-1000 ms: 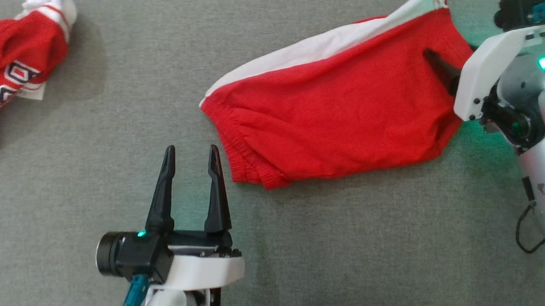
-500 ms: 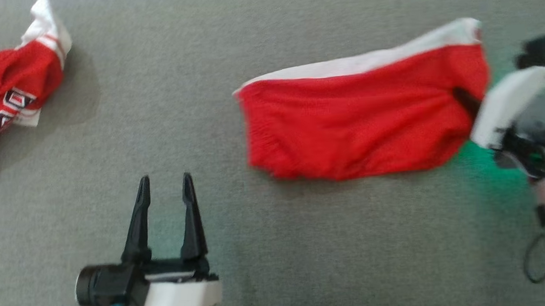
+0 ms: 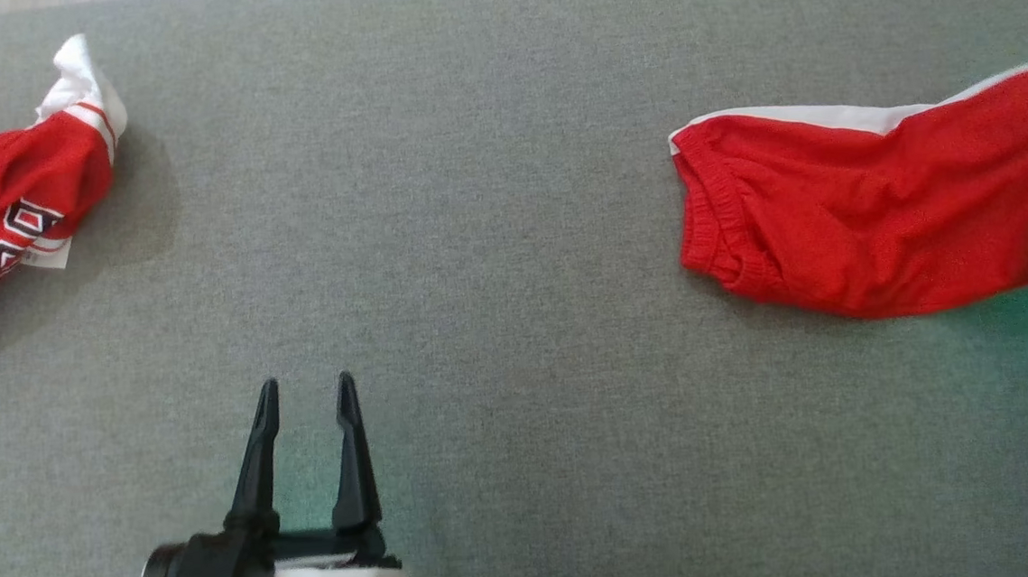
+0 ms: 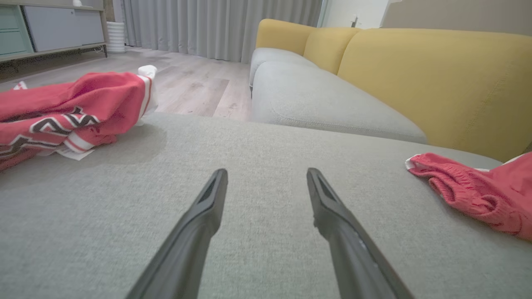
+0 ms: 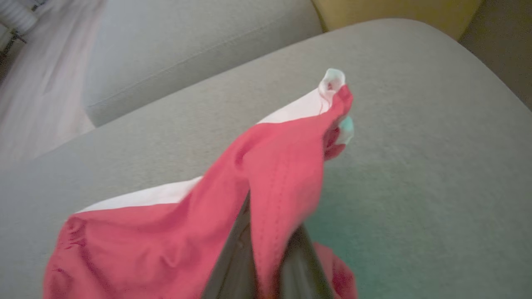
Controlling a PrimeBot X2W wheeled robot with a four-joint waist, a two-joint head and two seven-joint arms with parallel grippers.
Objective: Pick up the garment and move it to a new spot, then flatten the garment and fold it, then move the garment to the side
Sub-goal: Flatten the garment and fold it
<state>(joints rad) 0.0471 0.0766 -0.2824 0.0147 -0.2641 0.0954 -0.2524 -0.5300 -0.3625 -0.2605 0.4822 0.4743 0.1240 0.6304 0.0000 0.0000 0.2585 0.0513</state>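
Red fabric shorts with white side stripe (image 3: 880, 218) at 3 o'clock on grey woven cushion (image 3: 492, 236), one end clamped in closed right gripper (image 5: 268, 249). Left gripper (image 3: 307, 402) at 7 o'clock, fingers spread, empty. Crumpled red-and-white jersey (image 3: 2, 207) at 9 o'clock.

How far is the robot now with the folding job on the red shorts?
Looks done: the red shorts seem folded, with the waistband layers stacked at one end. In hand: the right gripper is shut on fabric at the other end, seemingly for the move aside; the left gripper is open over the grey cushion. Left: put the shorts down at the side and let go.
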